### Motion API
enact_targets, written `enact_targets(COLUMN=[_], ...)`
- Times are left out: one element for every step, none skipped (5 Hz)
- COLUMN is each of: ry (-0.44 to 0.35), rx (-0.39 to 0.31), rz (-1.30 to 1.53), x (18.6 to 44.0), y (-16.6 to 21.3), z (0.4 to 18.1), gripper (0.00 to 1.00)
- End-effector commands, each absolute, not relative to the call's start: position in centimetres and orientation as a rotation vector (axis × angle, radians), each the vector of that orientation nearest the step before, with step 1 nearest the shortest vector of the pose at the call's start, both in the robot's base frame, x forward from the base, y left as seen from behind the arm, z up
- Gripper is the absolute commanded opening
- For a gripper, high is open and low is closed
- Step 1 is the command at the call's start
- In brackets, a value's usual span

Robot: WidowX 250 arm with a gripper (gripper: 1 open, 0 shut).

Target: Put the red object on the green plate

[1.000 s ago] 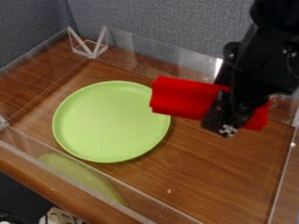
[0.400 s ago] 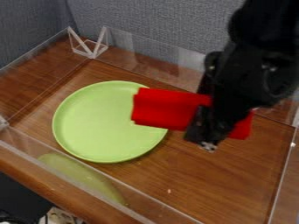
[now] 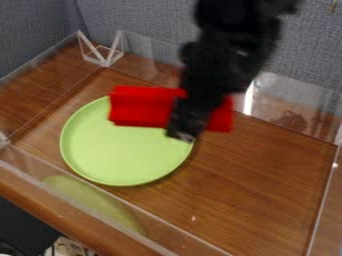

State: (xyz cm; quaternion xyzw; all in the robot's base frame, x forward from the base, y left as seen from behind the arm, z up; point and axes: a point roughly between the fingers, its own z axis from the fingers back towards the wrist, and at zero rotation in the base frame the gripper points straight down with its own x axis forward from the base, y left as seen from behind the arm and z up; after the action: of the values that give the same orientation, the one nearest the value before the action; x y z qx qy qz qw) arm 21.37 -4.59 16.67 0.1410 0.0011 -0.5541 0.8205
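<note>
The green plate [image 3: 123,152], round, lime and shallow-rimmed, lies left of centre. The red block [image 3: 147,106], oblong, matte and blurred, spans the upper centre, overlapping the plate's upper part in view and gripped by the dark jaws [image 3: 190,112]. Transparent walls edge the brown wooden desk [image 3: 261,175]; bare wood extends rightward. Grey fabric panels [image 3: 147,22] stand behind.

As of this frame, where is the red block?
In the camera view, the red block is left of centre, gripped by the end effector, overlapping the upper part of the green plate in the picture.
</note>
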Motion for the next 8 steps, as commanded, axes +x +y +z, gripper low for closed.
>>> enact_targets(ry=[-0.023,-0.002,0.025,0.043,0.049,0.027,0.0,-0.026], rx=[0.312,0.31,0.317,0.316,0.279,0.267,0.255,0.233], rz=[-1.032,-0.869,-0.734,-0.586,-0.49,-0.449,-0.438,-0.422], x=[21.3,20.6,20.6,21.0,21.1,22.6,23.4,24.9], y=[-1.2,1.0,3.6,7.8,10.4,9.7,7.2,4.2], z=[16.9,16.8,17.6,17.7,15.1,14.0,13.4,12.7], gripper=[0.0,0.0,0.0,1.0,1.0,1.0,1.0,1.0])
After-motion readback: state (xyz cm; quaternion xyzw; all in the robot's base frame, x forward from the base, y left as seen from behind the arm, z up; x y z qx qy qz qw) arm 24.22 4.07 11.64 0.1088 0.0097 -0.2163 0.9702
